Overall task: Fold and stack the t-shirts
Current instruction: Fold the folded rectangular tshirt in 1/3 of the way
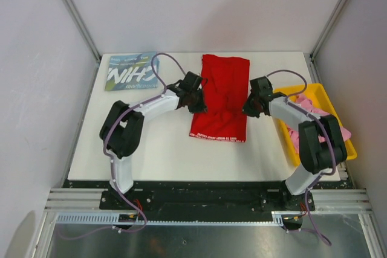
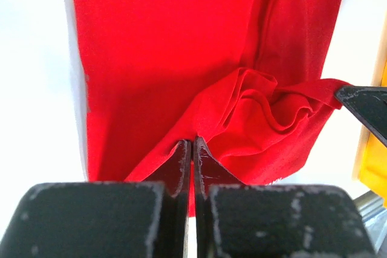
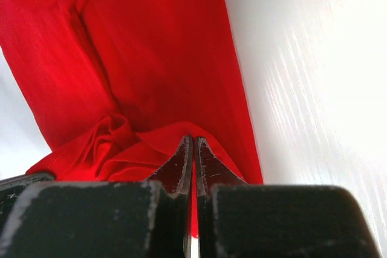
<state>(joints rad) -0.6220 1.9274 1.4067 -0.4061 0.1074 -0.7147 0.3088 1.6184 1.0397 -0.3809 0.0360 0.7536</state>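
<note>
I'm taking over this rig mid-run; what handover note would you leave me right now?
Both shut on the red t-shirt: left gripper at its left edge, right gripper at its right.
It lies mid-table, bunched between them. The blue t-shirt lies folded at the far left corner; the pink t-shirt crumpled in the yellow tray.
Done: blue folded.
Left: finish red, fold pink, stack all.

The left gripper (image 2: 192, 149) pinches a bunched fold of the red t-shirt (image 2: 157, 52) lying on the white bench (image 2: 33, 89).
</note>
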